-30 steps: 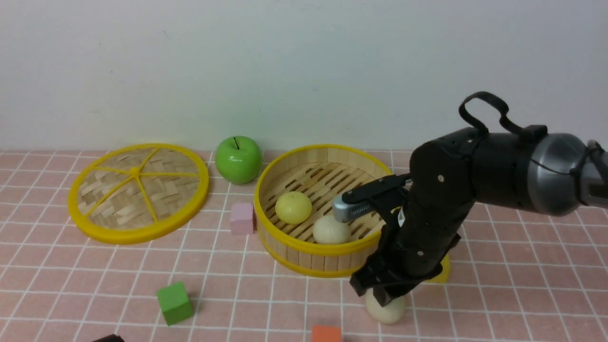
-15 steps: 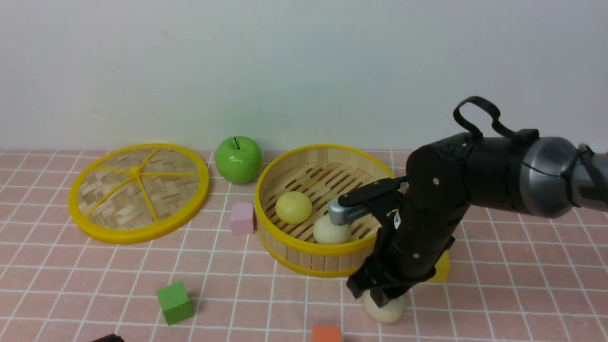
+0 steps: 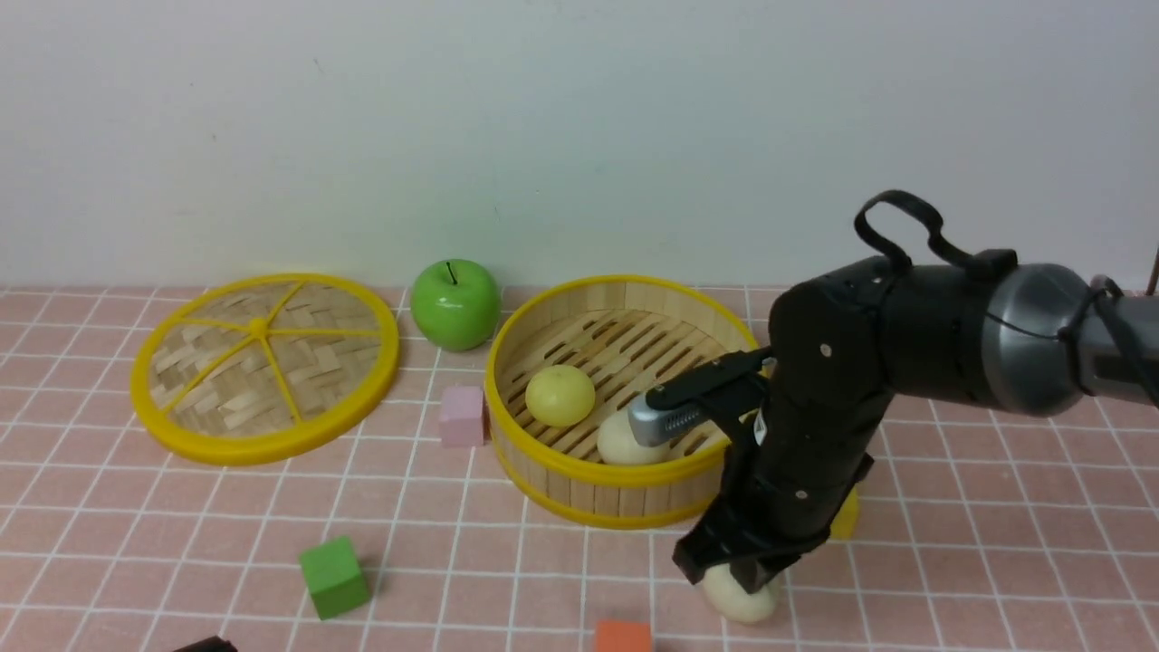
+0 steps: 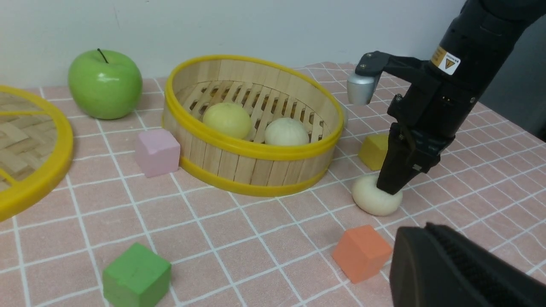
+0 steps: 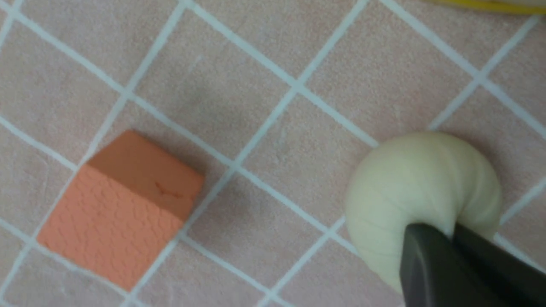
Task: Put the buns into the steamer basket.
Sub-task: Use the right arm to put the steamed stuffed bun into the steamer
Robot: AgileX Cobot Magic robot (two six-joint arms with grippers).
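Pickup of a third bun is going on. The right hand (image 3: 738,575) is reaching down onto the loose bun (image 3: 742,598), which is lying on the tabletop (image 3: 181,543) just near-right of the basket (image 3: 543,453). Its fingers are closing on the crown of that bun and pressing into the soft top, as the right wrist view is showing. The bun is not yet lifting off the tiles.

Two buns are already sitting inside the basket: the yellow bun (image 3: 560,396) toward the left and the white bun (image 3: 620,444) against the near wall. A fourth is just showing behind the basket's right edge in the left wrist view.

The left hand (image 4: 460,268) is idling well above the table at the near left, closed, with nothing seen in it.

Judging from this, the next move is asking for a straight rise high enough to clear the near rim. Then comes a short carry far and left over the basket, and a release over the bare slats on the right side. The pinch is looking shallow, so a slow lift is seeming wise. The orange cube (image 4: 361,253) and the yellow cube (image 4: 373,151) are both sitting near, so sideways drift is worth avoiding.
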